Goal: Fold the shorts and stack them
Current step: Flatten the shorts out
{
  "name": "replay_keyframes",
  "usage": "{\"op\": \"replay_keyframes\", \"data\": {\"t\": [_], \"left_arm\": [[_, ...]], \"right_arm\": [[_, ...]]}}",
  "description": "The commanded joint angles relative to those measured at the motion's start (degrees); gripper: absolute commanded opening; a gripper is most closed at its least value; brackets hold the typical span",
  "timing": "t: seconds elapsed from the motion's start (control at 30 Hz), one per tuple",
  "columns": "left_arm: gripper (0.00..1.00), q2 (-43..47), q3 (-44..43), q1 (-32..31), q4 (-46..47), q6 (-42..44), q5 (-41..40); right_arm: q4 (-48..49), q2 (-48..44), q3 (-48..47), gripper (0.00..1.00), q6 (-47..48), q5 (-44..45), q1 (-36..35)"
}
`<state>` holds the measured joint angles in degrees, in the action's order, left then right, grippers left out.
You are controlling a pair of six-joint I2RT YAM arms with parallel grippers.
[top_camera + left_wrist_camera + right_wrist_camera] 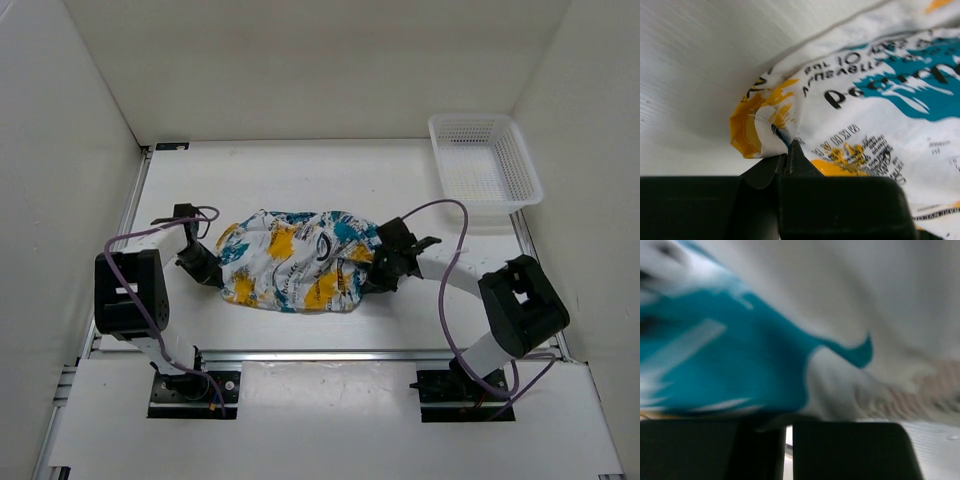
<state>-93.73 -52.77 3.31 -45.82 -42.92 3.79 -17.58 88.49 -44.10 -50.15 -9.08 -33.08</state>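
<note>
Here the left claw (789,149) pinches the shorts' (295,262) left edge, while the right claw's (373,268) grip at their right edge is unclear.

— How does the left arm (128,290) sit?

— Elbow folded up over its base, forearm reaching low, forward and inward. The left gripper (205,265) points almost straight down, its fingers (802,165) pressed together on a hem of the shorts (290,260) right at the tips.

— And the right arm (515,305)?

— Much the same, mirrored: elbow high, forearm sloping down and inward. The right gripper (378,268) faces the left one, tips at the cloth's edge.

— Clamped too?

— Hard to say. Its wrist view is blurred; the fingers (850,450) stand close with a thin slit between them, cloth just ahead of the tips.
</note>
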Motion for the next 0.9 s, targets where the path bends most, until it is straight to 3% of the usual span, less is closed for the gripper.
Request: {"op": "replay_keyframes", "data": {"t": [0.0, 0.1, 0.17, 0.23, 0.27, 0.33, 0.37, 0.47, 0.53, 0.63, 0.7, 0.73, 0.77, 0.8, 0.83, 0.87], "left_arm": [[0.10, 4.69, -3.56, 0.12, 0.39, 0.38, 3.14], [0.10, 5.23, -9.61, -1.11, -1.80, 0.90, 4.21], [0.10, 4.10, -19.35, -1.64, -3.74, 0.90, 4.21], [0.10, 1.72, -28.74, -2.25, -7.06, 0.90, 4.21], [0.10, -1.42, -40.45, -2.26, -8.48, 2.12, 4.21], [0.10, -4.86, -54.29, -2.78, -13.04, 2.66, 3.68], [0.10, -7.66, -67.07, -2.78, -17.15, 3.27, 3.68], [0.10, -8.14, -79.99, -2.78, -20.18, 3.80, 4.64], [0.10, -4.72, -76.80, -2.78, -17.03, 3.80, 6.40], [0.10, 5.99, -60.39, -3.31, -11.32, 3.80, 6.40], [0.10, 15.13, -44.05, -3.31, -9.21, 3.80, 6.93], [0.10, 18.29, -37.99, -4.09, -7.11, 3.80, 6.93], [0.14, 21.11, -32.19, -4.80, -6.57, 3.80, 6.32], [0.27, 25.83, -21.86, -4.81, -6.56, 4.33, 5.79], [0.75, 27.71, -16.89, -4.81, -6.56, 4.33, 5.27], [0.88, 29.21, -12.40, -4.81, -5.52, 3.20, 5.26]], "right_arm": [[-3.14, 0.02, -8.00, 0.00, 4.17, 6.42, 2.22], [-8.69, -0.51, -18.19, 0.00, 10.65, 8.47, 7.49], [-11.41, 0.36, -25.04, 0.00, 13.40, 7.25, 13.37], [-14.39, 4.12, -40.31, 0.00, 16.91, 5.23, 18.89], [-18.06, 5.71, -46.63, 0.00, 17.89, 3.82, 20.50], [-21.69, 9.05, -63.81, 0.00, 18.59, 0.66, 24.18], [-22.23, 9.07, -67.92, 0.00, 19.21, -0.05, 25.07], [-23.72, 8.03, -74.72, 0.00, 19.74, -0.67, 27.01], [-23.72, 3.20, -71.41, 0.00, 20.36, -0.67, 27.02], [-19.43, -8.21, -52.55, 0.00, 20.36, 1.16, 27.02], [-16.79, -17.85, -40.78, 0.00, 19.83, 2.48, 27.02], [-16.78, -21.13, -29.32, 0.00, 19.83, 3.45, 27.02], [-16.78, -24.12, -23.81, 0.00, 19.83, 4.15, 27.02], [-17.30, -29.89, -18.97, 0.02, 19.83, 6.68, 27.02], [-18.27, -32.39, -14.57, 0.08, 19.83, 8.36, 27.02], [-19.32, -36.24, -7.48, 0.23, 19.31, 9.42, 27.02]]}}
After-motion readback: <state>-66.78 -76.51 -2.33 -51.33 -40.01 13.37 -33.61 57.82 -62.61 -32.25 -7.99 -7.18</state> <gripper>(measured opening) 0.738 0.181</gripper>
